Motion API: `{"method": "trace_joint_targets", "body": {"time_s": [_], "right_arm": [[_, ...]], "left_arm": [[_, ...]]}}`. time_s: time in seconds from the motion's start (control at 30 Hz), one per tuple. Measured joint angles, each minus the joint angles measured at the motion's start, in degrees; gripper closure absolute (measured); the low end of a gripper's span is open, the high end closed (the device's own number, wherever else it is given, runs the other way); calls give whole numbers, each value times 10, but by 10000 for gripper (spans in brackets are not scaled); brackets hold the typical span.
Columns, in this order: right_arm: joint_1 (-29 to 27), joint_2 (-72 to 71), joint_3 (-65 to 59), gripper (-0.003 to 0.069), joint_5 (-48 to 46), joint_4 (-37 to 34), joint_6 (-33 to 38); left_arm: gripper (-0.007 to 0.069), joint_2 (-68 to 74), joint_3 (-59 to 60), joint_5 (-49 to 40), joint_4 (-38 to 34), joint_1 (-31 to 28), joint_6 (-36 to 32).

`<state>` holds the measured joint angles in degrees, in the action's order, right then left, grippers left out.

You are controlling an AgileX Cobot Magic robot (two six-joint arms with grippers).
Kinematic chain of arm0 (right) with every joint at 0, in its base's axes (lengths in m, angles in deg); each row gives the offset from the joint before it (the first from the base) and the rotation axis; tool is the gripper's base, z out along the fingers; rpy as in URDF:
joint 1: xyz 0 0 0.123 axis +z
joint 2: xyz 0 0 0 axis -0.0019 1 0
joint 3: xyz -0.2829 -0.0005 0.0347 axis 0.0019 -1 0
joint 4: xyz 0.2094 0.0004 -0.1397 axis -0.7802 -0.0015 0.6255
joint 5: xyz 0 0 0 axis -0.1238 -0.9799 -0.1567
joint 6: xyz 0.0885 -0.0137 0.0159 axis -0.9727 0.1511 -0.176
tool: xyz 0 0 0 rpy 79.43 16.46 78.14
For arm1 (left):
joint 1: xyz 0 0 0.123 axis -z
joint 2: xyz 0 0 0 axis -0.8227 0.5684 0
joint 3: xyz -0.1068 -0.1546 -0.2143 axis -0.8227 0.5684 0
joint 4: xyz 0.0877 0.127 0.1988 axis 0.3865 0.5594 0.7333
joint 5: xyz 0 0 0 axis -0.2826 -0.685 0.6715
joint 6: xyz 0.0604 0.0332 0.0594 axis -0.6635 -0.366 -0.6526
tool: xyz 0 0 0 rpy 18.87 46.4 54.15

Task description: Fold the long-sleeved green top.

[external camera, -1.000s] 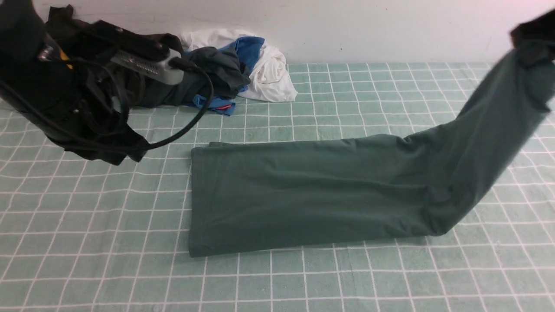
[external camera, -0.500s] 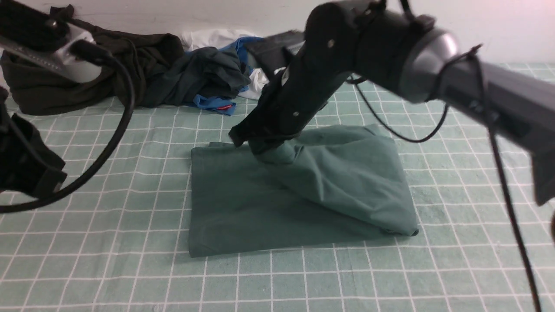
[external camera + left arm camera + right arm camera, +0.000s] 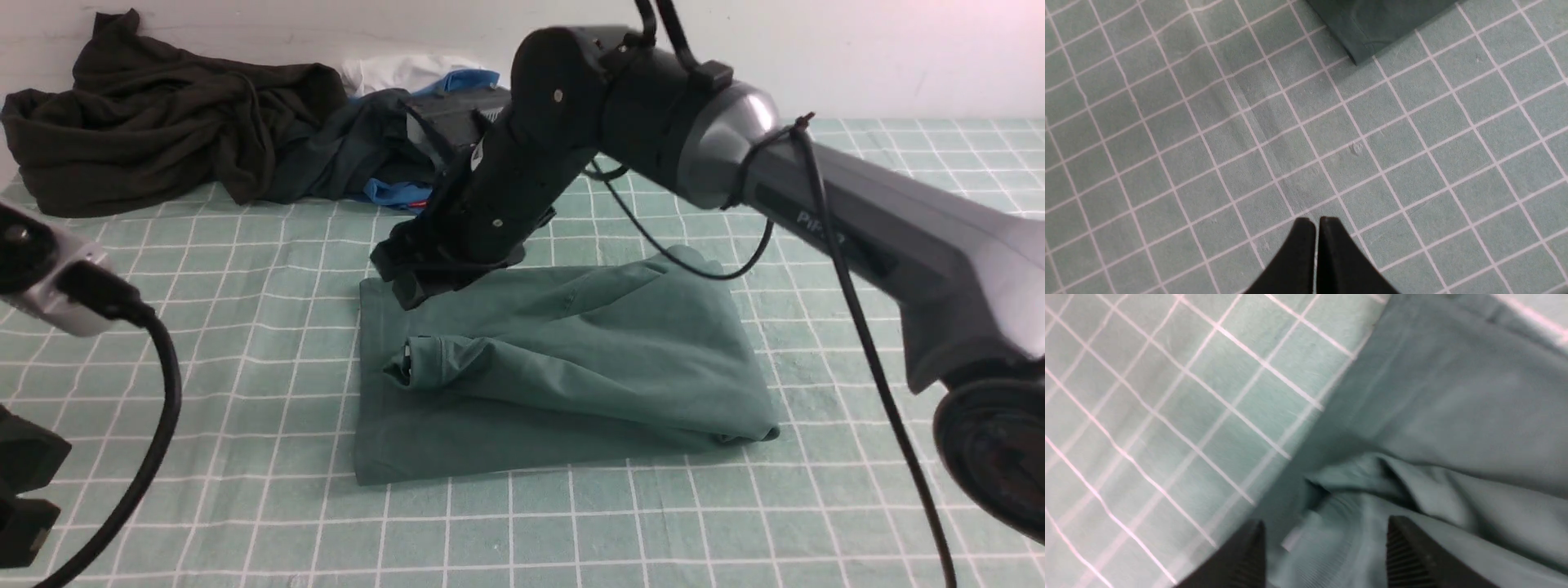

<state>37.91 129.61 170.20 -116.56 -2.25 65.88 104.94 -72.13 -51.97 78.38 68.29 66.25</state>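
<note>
Front view: top (image 3: 571, 367) lies centre frame on the checked cloth (image 3: 204, 392), folded into a rough rectangle, long side running left to right. The collar end is laid across the body, and the collar lies near the left edge of the fold. The upper layer is rumpled, with a bulge at the right end. The lower edge is fairly straight.

Right arm reaches in from the right of the frame. Right gripper (image 3: 408, 290) hangs over the upper left corner of the top, well above the fabric. Right wrist view: fingers (image 3: 1241, 559) spread wide apart, nothing pinched between them; ribbed collar fabric and the edge of the top show below the gap. The tips do not touch the fabric.

Left wrist view: left gripper (image 3: 1316, 222) has its jaws pressed together, empty, above bare cloth; one corner of the top sits well apart from it.

Upper left of front view: dark garment (image 3: 147, 147) heaped by the wall, and beside it a pile (image 3: 392, 163) of grey-green, blue and white clothes, partly behind the right arm.
</note>
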Motion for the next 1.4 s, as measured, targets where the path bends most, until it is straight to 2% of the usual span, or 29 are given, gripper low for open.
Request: {"method": "trace_joint_targets", "body": {"time_s": [0.03,0.07,0.13,0.17,0.33,0.43,0.6,0.73,0.93,1.13,1.27,1.4], "right_arm": [[-2,-7,6,231,-25,76,-9],[-3,-7,6,231,-27,76,-9],[-5,-5,-4,224,-37,167,-36],[-6,1,-15,223,-37,183,-47],[6,38,-65,220,-37,157,-52],[39,59,-83,221,-30,138,-41],[60,43,-84,221,-25,149,-39],[63,-3,-87,221,-36,157,-34],[63,-163,-118,218,-35,176,-31],[63,-316,-270,218,48,175,-39],[63,-465,-443,221,157,176,-46],[63,-623,-592,270,243,178,-47]], "left_arm": [[627,-17,9,0,2,0,0],[627,-19,11,0,2,0,0],[627,-44,30,0,6,0,2],[627,-56,42,-1,9,0,3],[627,-99,88,-1,26,0,9],[627,-134,120,-1,26,0,18],[627,-185,156,3,37,0,44],[627,-262,198,36,45,0,69],[627,-405,270,114,52,0,88],[627,-461,281,132,52,0,88],[627,-467,282,132,52,0,88],[627,-467,286,132,52,0,88]]}}
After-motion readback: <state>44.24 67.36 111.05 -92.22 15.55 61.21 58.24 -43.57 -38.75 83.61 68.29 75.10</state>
